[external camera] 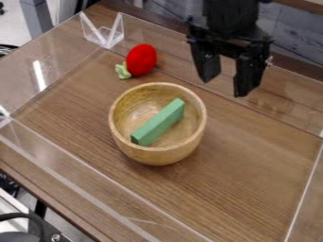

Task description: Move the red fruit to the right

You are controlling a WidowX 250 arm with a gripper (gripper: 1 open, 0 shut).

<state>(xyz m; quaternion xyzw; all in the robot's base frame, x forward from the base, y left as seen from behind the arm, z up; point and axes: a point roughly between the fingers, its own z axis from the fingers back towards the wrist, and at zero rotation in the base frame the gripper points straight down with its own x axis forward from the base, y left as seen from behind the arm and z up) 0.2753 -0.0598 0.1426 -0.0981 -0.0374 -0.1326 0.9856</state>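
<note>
Your fingers (228,68) stand wide apart over the far right part of the counter (240,170), as the camera shows it, nothing between them. The red fruit (144,59) sits on the counter toward the far side, left of your fingers and well apart from them. Its green leafy cap (123,71) points toward the left and near side. Just nearer to you, close by the fruit, you have a round wooden bowl (119,128); a green rectangular block (159,123) lies aslant inside it. Beyond the fruit and to its left, note a clear angular object (102,30), standing near it but apart. Black cables (28,219) show at the near left corner.
</note>
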